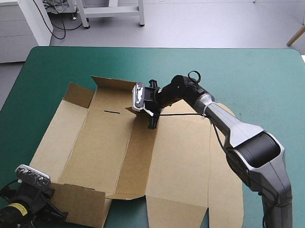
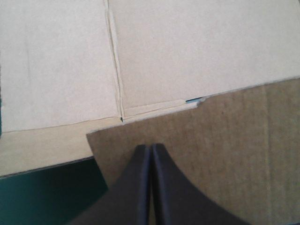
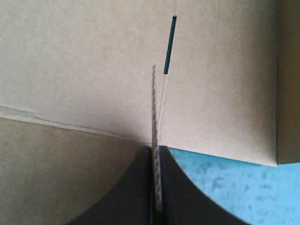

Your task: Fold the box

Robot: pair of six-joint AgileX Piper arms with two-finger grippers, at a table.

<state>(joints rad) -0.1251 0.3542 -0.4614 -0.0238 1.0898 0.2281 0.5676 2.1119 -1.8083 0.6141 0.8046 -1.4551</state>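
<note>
The brown box (image 1: 106, 137) lies as a cut sheet spread over the table's middle. Its far flaps (image 1: 113, 85) are raised, and a thin slot (image 1: 112, 112) shows near the far fold. My right gripper (image 1: 152, 119) reaches in from the right to the far middle. There it is shut on an upright edge of board (image 3: 154, 108), which runs between the fingers. My left gripper (image 2: 151, 149) sits at the near left corner. Its fingers are shut into one arch just above the near left flap (image 2: 225, 150), and no sheet shows between them.
The teal-green cover (image 1: 254, 77) runs on past the box toward the table's far and right edges. A narrow strip of the cover (image 1: 11, 139) shows along the left side. The box's right panel (image 1: 225, 196) reaches under the right arm.
</note>
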